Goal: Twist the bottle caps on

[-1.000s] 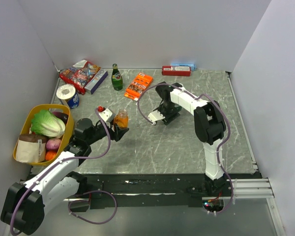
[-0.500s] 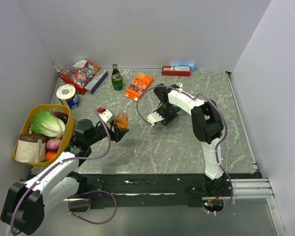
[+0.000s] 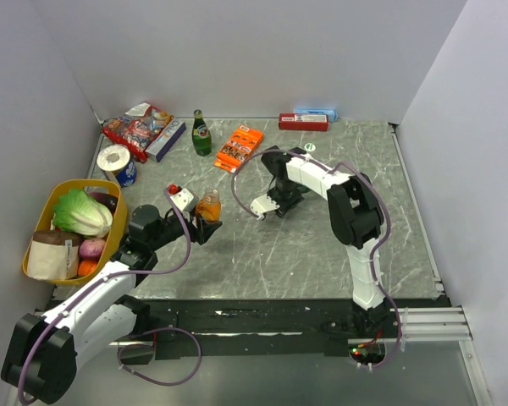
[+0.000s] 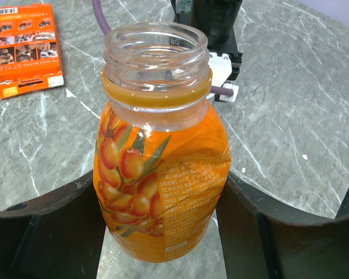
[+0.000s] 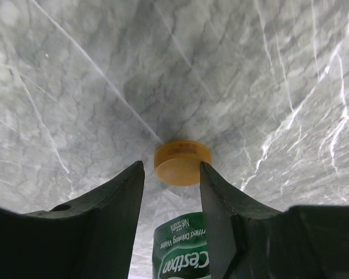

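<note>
My left gripper (image 4: pixel 161 183) is shut on the squat orange bottle (image 4: pixel 160 174), which stands upright with its mouth open and no cap; in the top view this bottle (image 3: pixel 208 205) is left of centre. My right gripper (image 5: pixel 171 165) points down at the table, its open jaws on either side of the orange-brown cap (image 5: pixel 182 163). The right finger is almost at the cap, and a gap remains on the left. A translucent bottle with a green label (image 5: pixel 183 253) shows between the finger bases. A small whitish cap (image 3: pixel 309 147) lies behind the right arm.
A yellow basket (image 3: pixel 42 222) of vegetables stands at the left edge. Along the back are a snack bag (image 3: pixel 135 125), a tall green glass bottle (image 3: pixel 201 134), an orange packet (image 3: pixel 238 147) and a red box (image 3: pixel 303 122). The left gripper's white camera mount, with a small red thing behind it, sits beside the orange bottle.
The right gripper has shifted slightly left and its jaws have narrowed around the orange-brown cap. The left arm and the orange bottle have not moved.
</note>
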